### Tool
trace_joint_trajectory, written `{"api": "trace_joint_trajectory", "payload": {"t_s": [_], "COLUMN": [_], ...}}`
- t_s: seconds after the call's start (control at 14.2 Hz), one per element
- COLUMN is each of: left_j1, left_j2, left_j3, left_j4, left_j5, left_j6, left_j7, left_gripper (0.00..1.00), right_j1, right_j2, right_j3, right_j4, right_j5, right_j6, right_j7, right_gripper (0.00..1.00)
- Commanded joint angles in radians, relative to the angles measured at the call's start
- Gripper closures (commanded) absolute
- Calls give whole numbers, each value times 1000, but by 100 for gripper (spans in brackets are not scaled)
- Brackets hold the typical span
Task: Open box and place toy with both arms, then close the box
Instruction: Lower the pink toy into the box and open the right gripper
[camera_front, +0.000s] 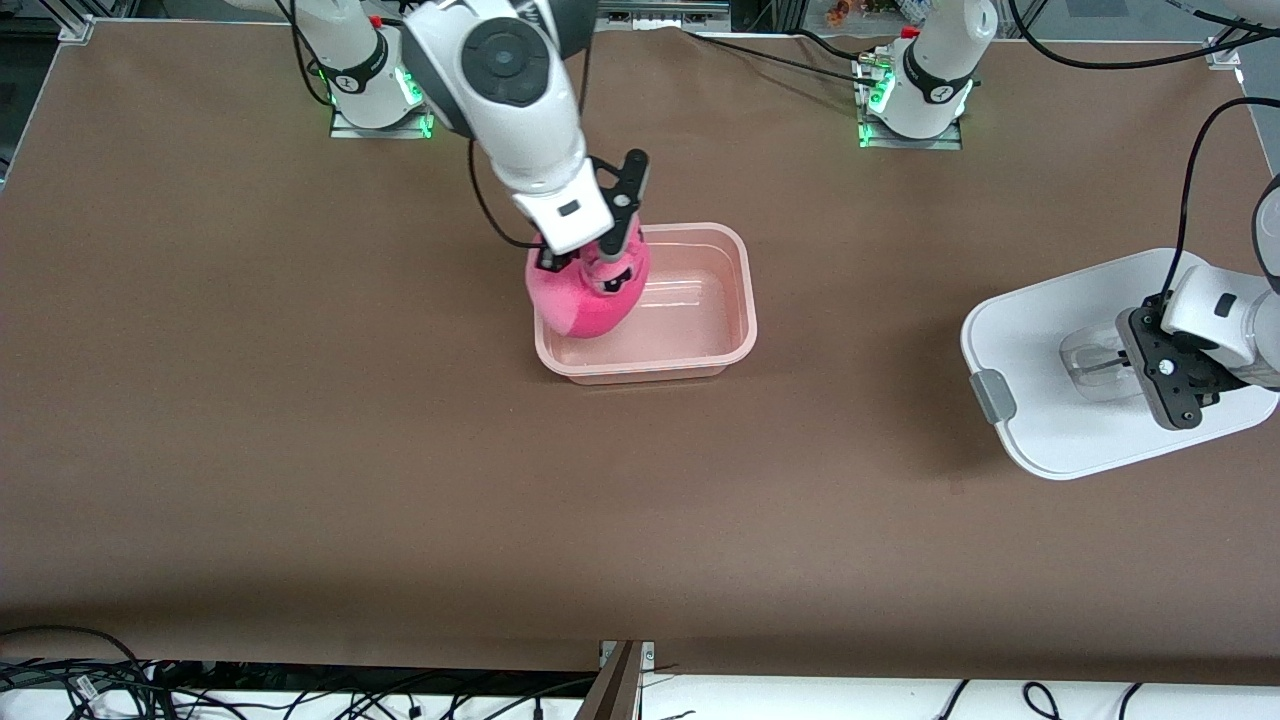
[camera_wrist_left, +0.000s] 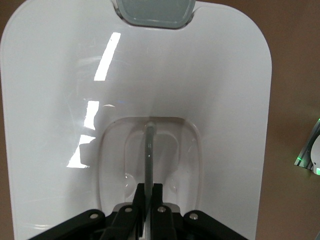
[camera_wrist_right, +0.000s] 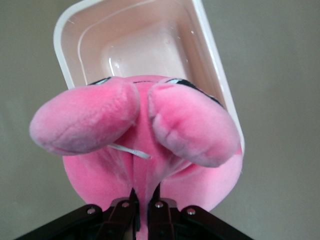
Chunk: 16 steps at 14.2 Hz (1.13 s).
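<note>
Lid: we are keeping the white rounded plastic lid with grey side clips (camera_front: 1060, 370) toward the left arm's end of the table, well apart from the tub and nearer to the front camera than it; whether it is resting on the brown table (camera_front: 300, 400) or lifted just off it, we cannot tell.
Left gripper: the left gripper (camera_wrist_left: 148, 200) is pinching the clear recessed handle (camera_wrist_left: 149, 155) in the middle of the lid, fingers pressed together on its thin bar.
Left arm pose: it is reaching in low from the table's edge, wrist tipped over the lid, waiting.
Box: the translucent pinkish rounded-rectangular plastic tub (camera_front: 745, 300) is standing open at mid-table, nothing inside.
Toy: the round bright-pink plush toy (camera_front: 590, 300) is hanging over the tub's end toward the right arm, still above the rim.
Right gripper: the right gripper (camera_wrist_right: 145, 200) is clamped on a fold of plush.
Right arm pose: it is angling steeply down from its base, wrist over the tub.
Doing it well: we are judging that the toy should shift toward the tub's centre and sink below the rim before release, so the lid can seat flat.
</note>
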Motion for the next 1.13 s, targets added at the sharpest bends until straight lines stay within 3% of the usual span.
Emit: {"api": "trace_joint_trajectory", "payload": {"t_s": [0.0,1.06], "left_j1": [31,28], "left_j2": [-7,-7], "left_j3": [-4,-12], "left_j4": [17,17], "left_j5": [-18,-18], "left_j6": [-21,-19], "left_j7": [26,17], "left_gripper": [100,100], "right_j1": [35,56], "right_j2": [57,246], "right_j3": [-10,-12], "right_j4": [53,46], "right_j5": [-20,-92], "right_j6": [5,125], "right_j7": [-30,1], "right_gripper": [100,99]}}
